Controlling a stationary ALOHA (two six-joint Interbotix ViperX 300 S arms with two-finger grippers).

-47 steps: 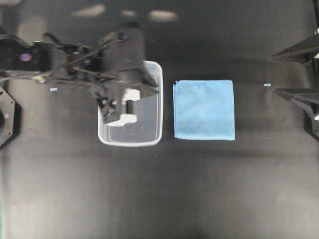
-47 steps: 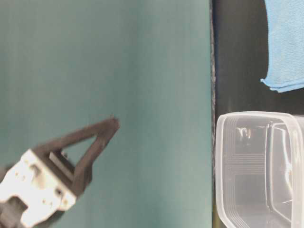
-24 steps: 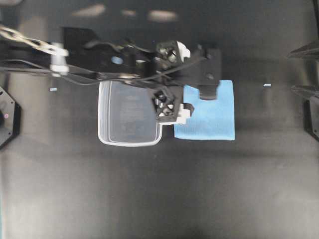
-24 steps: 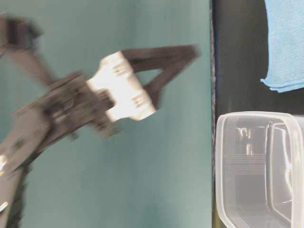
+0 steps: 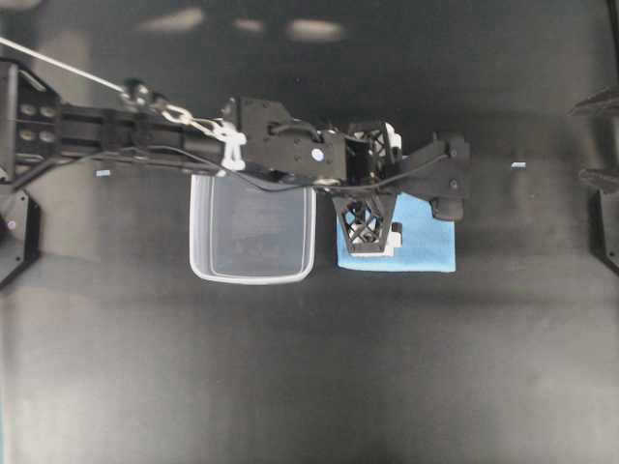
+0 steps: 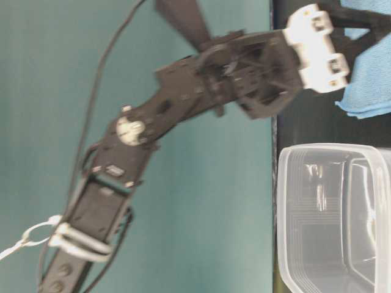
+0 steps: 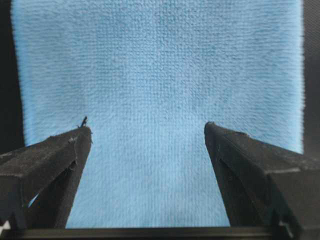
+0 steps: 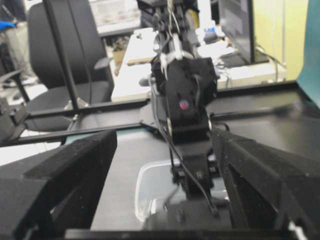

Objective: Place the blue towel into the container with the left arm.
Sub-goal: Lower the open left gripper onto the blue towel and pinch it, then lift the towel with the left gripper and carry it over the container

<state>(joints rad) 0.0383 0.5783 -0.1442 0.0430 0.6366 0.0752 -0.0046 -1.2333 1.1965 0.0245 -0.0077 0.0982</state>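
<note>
The blue towel (image 5: 426,244) lies flat on the black table, just right of the container (image 5: 203,263), a clear tub. My left gripper (image 5: 370,186) hangs over the towel's left half, open and empty. In the left wrist view the towel (image 7: 160,70) fills the frame and the gripper (image 7: 147,131) has its two black fingers spread wide just above the cloth. I cannot tell whether they touch it. The table-level view shows the towel's edge (image 6: 369,73) and the empty tub (image 6: 287,201). My right gripper (image 5: 580,141) is open at the far right edge.
The left arm (image 5: 145,130) stretches from the left across the tub's far rim. Small tape marks (image 5: 518,165) lie on the table. The right wrist view shows the left arm's wrist (image 8: 185,95), the tub (image 8: 145,192), and an office chair (image 8: 55,50) beyond the table.
My left arm swung right from above the container to over the towel. Its open fingers now straddle the towel's left half. The towel and the tub have not moved; the right arm has shifted slightly to the right.
</note>
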